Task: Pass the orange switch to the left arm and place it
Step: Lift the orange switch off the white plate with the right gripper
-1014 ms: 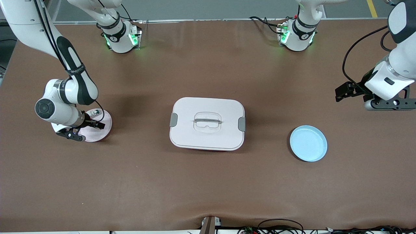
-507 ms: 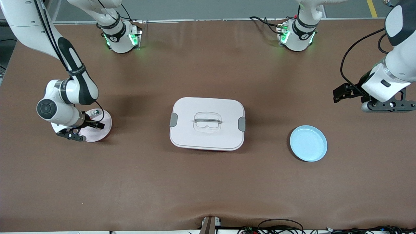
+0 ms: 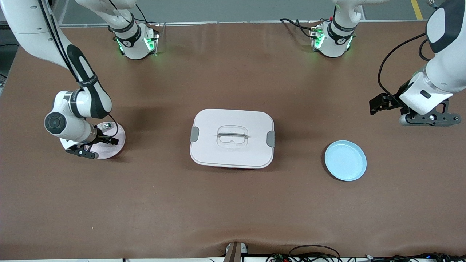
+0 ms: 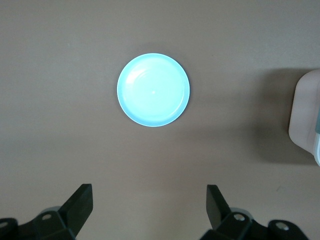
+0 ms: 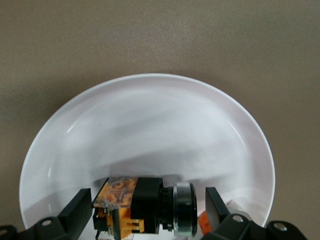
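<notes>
Brown tabletop with a white lidded box (image 3: 232, 138) at its centre. Toward the right arm's end from the box, the small black-and-orange switch (image 5: 132, 205) lies in a pale pink plate (image 5: 150, 145), lengthwise between the right gripper's (image 5: 148, 207) wide-open, empty jaws. The left gripper (image 4: 150, 205), jaws spread and empty, waits over bare table near the light blue plate (image 4: 153, 90).

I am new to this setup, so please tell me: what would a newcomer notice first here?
The big white box sits mid-table between a pink plate and a blue plate. The right end effector hangs open around the orange switch on the pink plate; the left end effector, open, waits near the blue plate.
</notes>
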Available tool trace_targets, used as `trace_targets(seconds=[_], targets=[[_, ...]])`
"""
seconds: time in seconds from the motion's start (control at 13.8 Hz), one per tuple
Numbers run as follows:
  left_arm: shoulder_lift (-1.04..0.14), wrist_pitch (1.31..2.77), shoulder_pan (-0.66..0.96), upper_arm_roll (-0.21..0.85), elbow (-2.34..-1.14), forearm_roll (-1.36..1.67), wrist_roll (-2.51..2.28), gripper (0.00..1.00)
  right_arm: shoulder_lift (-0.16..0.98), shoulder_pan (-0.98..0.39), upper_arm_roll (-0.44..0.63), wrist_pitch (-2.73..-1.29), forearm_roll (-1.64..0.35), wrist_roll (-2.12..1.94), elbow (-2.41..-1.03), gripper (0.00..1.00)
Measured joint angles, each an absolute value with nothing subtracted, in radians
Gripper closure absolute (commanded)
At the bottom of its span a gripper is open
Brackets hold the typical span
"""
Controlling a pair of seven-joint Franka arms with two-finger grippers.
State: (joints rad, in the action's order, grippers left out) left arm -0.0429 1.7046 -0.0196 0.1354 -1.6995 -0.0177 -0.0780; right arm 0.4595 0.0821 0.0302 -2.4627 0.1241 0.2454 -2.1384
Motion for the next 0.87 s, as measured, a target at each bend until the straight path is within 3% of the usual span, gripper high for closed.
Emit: trace_targets(seconds=[0.14, 0.22, 0.87], targets=[[-0.043, 1.705, -0.020, 0.138, -1.701, -0.018, -0.078, 0.00, 0.459, 0.082, 0.030, -2.463, 0.125, 0.245, -2.138, 0.54], [-0.043, 1.705, -0.020, 0.139, -1.702, -0.018, -0.078, 0.00, 0.459, 0.081, 0.029, -2.463, 0.125, 0.245, -2.138, 0.57], [-0.043, 1.705, -0.019, 0.147, -1.709, -0.018, -0.078, 0.00, 0.458, 0.081, 0.027, -2.445, 0.133, 0.203, -2.132, 0.61]])
